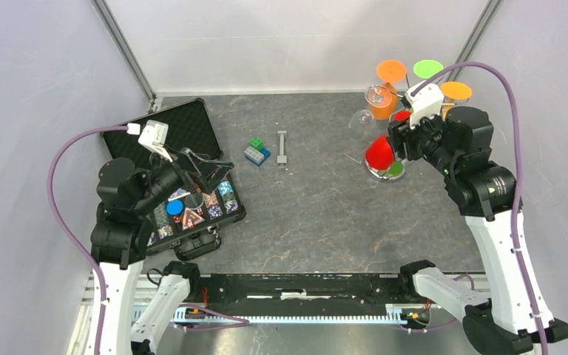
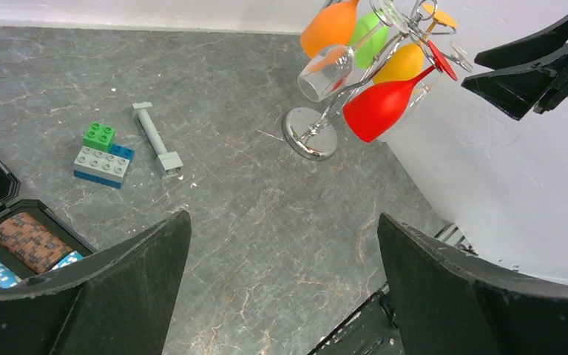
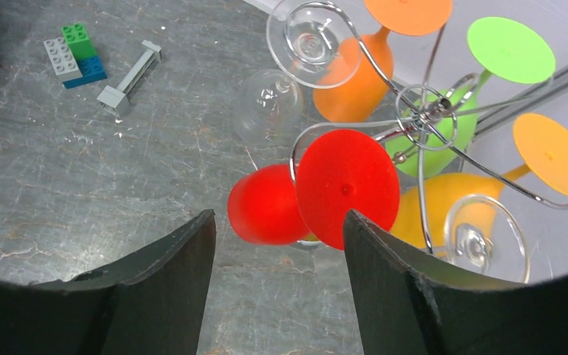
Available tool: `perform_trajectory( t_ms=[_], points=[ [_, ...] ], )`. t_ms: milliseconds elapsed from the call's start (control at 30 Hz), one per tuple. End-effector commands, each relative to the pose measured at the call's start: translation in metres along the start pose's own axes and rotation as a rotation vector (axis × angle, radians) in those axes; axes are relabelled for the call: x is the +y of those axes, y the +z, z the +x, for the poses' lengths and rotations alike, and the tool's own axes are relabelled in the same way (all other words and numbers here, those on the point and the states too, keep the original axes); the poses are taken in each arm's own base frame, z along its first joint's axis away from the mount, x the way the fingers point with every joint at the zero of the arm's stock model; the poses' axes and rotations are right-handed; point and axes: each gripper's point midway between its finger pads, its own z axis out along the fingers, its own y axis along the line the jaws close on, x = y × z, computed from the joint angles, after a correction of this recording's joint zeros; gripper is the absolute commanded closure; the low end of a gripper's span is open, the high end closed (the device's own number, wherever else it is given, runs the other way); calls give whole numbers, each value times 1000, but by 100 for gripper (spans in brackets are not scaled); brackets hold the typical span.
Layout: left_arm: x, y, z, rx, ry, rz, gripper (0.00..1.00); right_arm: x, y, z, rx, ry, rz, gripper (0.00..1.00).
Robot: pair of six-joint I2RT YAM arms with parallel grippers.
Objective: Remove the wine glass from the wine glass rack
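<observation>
The wine glass rack [image 1: 384, 172] stands at the back right, a silver wire stand [image 3: 423, 111] with curled arms and a round shiny base [image 2: 309, 133]. Several wine glasses hang from it upside down: red, orange, green, yellow and clear ones. The red wine glass [image 3: 266, 205] hangs on the near arm, its round foot [image 3: 347, 188] facing the right wrist camera. My right gripper [image 3: 279, 216] is open just short of that glass [image 1: 379, 152], nothing between its fingers. My left gripper [image 1: 207, 174] hovers open and empty over the black case, far from the rack [image 2: 282, 216].
An open black case [image 1: 192, 126] with poker chips lies at the left. Small toy bricks [image 1: 257, 153] and a grey bar [image 1: 282, 149] lie mid-table. White enclosure walls stand close behind and to the right of the rack.
</observation>
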Motion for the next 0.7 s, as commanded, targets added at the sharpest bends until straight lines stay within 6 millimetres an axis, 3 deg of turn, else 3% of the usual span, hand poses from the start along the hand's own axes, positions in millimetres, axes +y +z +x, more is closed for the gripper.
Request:
perform_trajectory(
  t_ms=[0, 133, 333, 667],
  points=[
    [1, 5, -3, -17, -12, 7, 0, 1, 11, -10, -8, -37, 10, 32],
    [11, 12, -3, -12, -17, -23, 0, -6, 29, -11, 36, -65, 84, 39],
    [24, 28, -4, 10, -15, -44, 0, -23, 32, -37, 28, -102, 174, 42],
    [35, 41, 0, 23, -37, -55, 0, -9, 41, 0, 202, -184, 178, 29]
  ],
)
